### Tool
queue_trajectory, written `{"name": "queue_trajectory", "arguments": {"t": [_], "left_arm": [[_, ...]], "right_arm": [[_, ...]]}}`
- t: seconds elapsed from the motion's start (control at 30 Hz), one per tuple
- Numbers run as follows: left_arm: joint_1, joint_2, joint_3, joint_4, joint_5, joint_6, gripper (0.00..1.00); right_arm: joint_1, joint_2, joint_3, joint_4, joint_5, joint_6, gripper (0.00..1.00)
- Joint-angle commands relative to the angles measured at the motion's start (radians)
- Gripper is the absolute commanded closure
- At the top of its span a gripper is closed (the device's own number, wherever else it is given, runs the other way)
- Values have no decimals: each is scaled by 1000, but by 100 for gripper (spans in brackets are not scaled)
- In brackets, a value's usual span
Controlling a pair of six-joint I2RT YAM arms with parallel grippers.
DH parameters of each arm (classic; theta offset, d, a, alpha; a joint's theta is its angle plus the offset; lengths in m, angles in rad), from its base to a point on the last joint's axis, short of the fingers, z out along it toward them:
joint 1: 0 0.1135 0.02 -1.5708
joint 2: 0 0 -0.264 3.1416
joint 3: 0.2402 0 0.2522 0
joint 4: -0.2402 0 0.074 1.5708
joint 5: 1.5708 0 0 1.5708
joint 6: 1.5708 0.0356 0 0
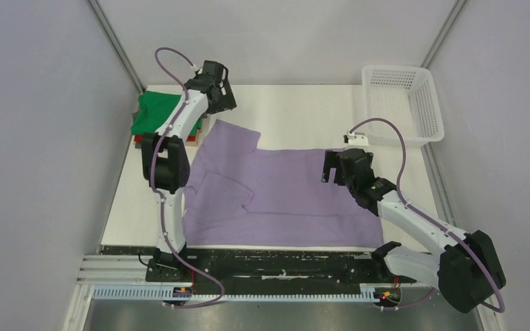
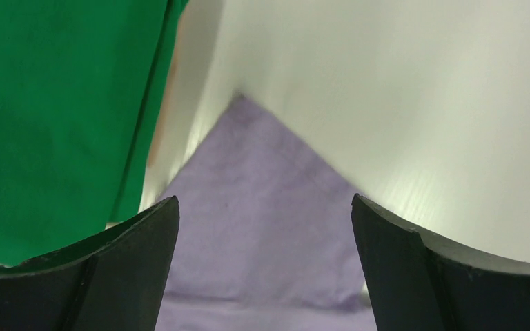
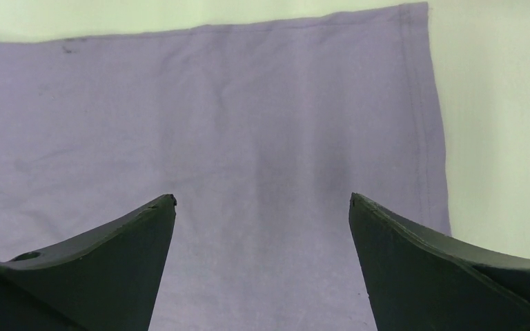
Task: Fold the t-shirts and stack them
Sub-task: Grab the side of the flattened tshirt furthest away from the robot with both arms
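A lilac t-shirt [image 1: 276, 193] lies spread flat on the white table, its near sleeve folded in. A folded green t-shirt [image 1: 155, 114] tops a stack at the back left, and a red edge [image 1: 138, 141] shows beneath it. A greyish-brown shirt edge is visible at the bottom of the stack. My left gripper [image 1: 223, 102] is open and empty above the lilac far sleeve tip [image 2: 262, 179], with the green shirt [image 2: 55, 117] to its left. My right gripper [image 1: 329, 169] is open and empty just above the lilac cloth [image 3: 248, 117], near the far right corner by the hem.
A white plastic mesh basket [image 1: 429, 114] stands at the back right. Grey walls close in on both sides. Bare white table [image 1: 303, 110] lies behind the shirt. The arm bases and a black rail run along the near edge.
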Motion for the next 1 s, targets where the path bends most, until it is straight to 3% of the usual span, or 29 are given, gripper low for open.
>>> {"name": "queue_trajectory", "arguments": {"t": [0.0,0.23,0.37,0.8,0.97], "left_arm": [[24,137,158,-20,35,105,2],[26,269,254,42,35,142,17],[26,312,261,79,29,137,30],[26,396,285,114,-29,132,35],[27,401,274,53,-62,87,46]], "right_arm": [[-38,37,-7,36,-98,-43,2],[-54,27,-10,39,-129,-46,2],[-56,-1,-29,37,-123,-47,2],[-62,-36,-75,34,-100,-62,2],[-64,-55,-92,34,-89,-67,2]]}}
